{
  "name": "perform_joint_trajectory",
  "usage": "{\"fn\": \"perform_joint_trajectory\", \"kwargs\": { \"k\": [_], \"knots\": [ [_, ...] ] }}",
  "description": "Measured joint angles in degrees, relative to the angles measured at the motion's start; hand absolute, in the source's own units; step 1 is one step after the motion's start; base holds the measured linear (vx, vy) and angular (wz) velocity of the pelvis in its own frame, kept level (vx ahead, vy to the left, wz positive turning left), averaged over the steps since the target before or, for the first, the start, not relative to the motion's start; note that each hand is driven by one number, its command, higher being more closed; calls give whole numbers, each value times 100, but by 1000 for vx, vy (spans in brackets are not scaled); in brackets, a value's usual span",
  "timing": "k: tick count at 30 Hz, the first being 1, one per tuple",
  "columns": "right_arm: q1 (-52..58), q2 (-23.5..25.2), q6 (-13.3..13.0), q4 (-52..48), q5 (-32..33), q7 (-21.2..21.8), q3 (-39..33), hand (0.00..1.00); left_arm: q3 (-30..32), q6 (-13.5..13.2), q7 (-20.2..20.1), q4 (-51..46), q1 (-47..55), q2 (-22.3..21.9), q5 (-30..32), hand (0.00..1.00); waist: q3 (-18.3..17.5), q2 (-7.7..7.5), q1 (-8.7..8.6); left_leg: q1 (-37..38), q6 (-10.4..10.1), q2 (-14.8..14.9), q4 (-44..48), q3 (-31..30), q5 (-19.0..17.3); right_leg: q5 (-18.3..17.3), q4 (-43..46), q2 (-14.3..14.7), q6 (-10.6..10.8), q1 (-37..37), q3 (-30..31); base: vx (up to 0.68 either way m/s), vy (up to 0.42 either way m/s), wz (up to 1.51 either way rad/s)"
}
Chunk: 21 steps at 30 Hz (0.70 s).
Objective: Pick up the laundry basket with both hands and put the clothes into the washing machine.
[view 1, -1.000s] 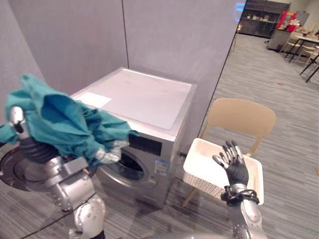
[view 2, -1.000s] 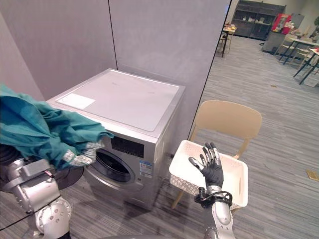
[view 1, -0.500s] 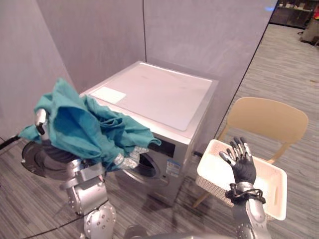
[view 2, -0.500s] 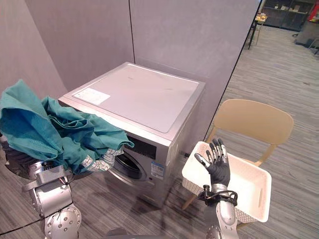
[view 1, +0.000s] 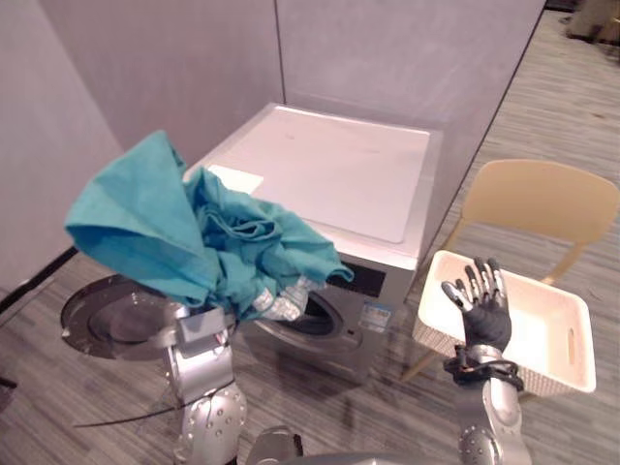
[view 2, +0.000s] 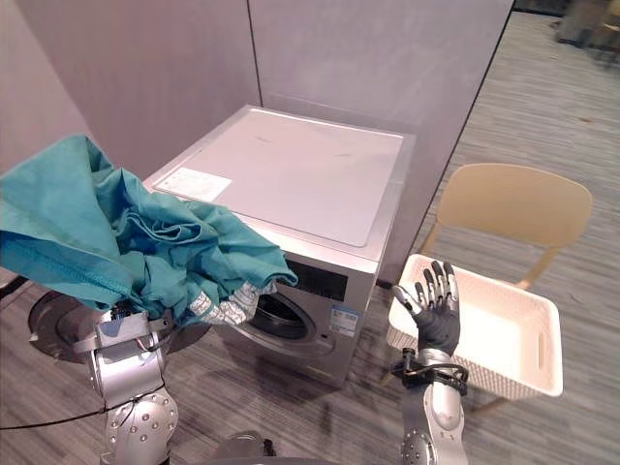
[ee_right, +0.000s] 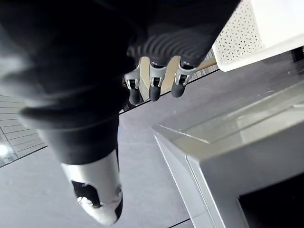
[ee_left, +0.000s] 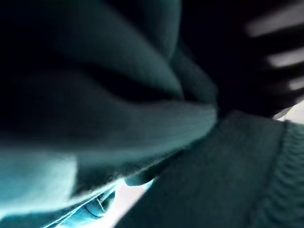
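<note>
risk: teal clothes are gripped in the left hand; the loose tail could slide to the floor or snag the open door short of the drum opening.
clothes: held up just in front of the washing machine; long axis roughly level, drooping end towards the drum.
left hand: buried in cloth, gripping it.
right hand: fingers spread, empty, raised beside the laundry basket.

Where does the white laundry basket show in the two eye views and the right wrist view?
Left eye view: laundry basket at right, before the tan chair, behind the open right hand.
Right eye view: laundry basket lower right, same setting.
Right wrist view: its perforated corner past the fingers.
Shared landmark: the washing machine.
</note>
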Motion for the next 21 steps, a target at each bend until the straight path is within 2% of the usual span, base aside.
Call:
{"fn": "perform_joint_trajectory", "kwargs": {
  "k": [1, 2, 3, 4, 5, 7, 8, 10, 13, 16, 17, 19, 21],
  "knots": [
    [-14, -3, -1, -1, -2, 3, 51, 0, 6, 2, 3, 108, 20, 36, 1, 100, 42, 39, -58, 51, 106, 9, -44, 104, -14, -470, 717, 77, 304, -123, -164, -14, 380, -53],
    [-23, -6, -4, -2, -1, 9, 85, 0, 8, 2, 6, 142, 47, 48, 0, 100, 44, 8, -81, 142, 135, 10, -93, 162, -13, -697, 1055, 174, 391, -143, -228, 17, 308, -47],
    [-27, -10, -8, -3, 0, 46, 159, 0, 6, 2, -4, 177, 92, 82, -1, 100, 36, -63, -53, 263, 171, 13, -215, 274, 6, -1230, 1645, 433, 560, -151, -226, 50, 226, -42],
    [-27, -12, -9, -3, 1, 60, 189, 0, 6, 2, -8, 209, 95, 90, -1, 100, 28, -93, -41, 311, 177, 11, -280, 305, 16, -1461, 1853, 576, 643, -146, -206, 20, 169, -50],
    [-27, -15, -31, -4, 5, 141, 225, 0, -3, 14, -11, 259, 97, 97, -2, 100, 17, -131, -7, 376, 150, -24, -452, 319, 83, -1833, 2188, 938, 800, -121, -126, -4, 109, -31],
    [22, -16, -71, -32, 12, 259, 238, 0, -124, 23, -15, 280, 96, 147, -1, 100, 18, -271, 6, 503, 113, -267, -923, 307, 269, -2215, 2328, 1304, 886, -41, -70, 4, 103, -5],
    [143, -17, -80, -146, 12, 289, 243, 0, -270, 62, -20, 287, 97, 135, 1, 100, -5, -336, 9, 595, 165, -510, -1275, 234, 443, -2462, 2316, 1557, 830, -38, 68, 14, 62, 13],
    [213, -31, -90, -195, 12, 291, 256, 0, -335, 88, -20, 293, 96, 135, 4, 100, -7, -336, 26, 660, 172, -596, -1403, 182, 517, -2526, 2264, 1644, 699, -19, 97, 36, 7, 19],
    [312, -30, -102, -193, 12, 287, 284, 0, -333, 132, -26, 293, 97, 130, 15, 100, -30, -369, -23, 745, 264, -695, -1517, 142, 673, -2567, 1799, 1634, 220, 207, 74, 83, -65, 24],
    [318, 1, -104, -192, 22, 283, 300, 0, -283, 184, -30, 293, 159, 99, 15, 100, -21, -348, 49, 631, 254, -644, -1251, -28, 682, -2508, 1257, 1742, 63, 514, 65, 65, -126, 7],
    [328, 4, -104, -191, 32, 285, 301, 0, -285, 197, -35, 293, 179, 90, 15, 100, -13, -336, 38, 607, 245, -618, -1183, -86, 676, -2486, 1211, 1773, 28, 560, 54, 6, -124, 20],
    [353, 10, -121, -191, 59, 283, 290, 0, -304, 263, -84, 282, 281, 73, 12, 100, 87, -247, 41, 453, 100, -440, -677, -344, 513, -2466, 1248, 1980, -2, 727, -53, -10, -127, 27],
    [400, 20, -136, -192, 71, 284, 298, 0, -373, 277, -128, 282, 307, 72, 8, 100, 229, -209, 54, 380, 67, -350, -279, -506, 474, -2484, 1369, 2069, -23, 777, -124, -54, -99, 17]
  ]
}}
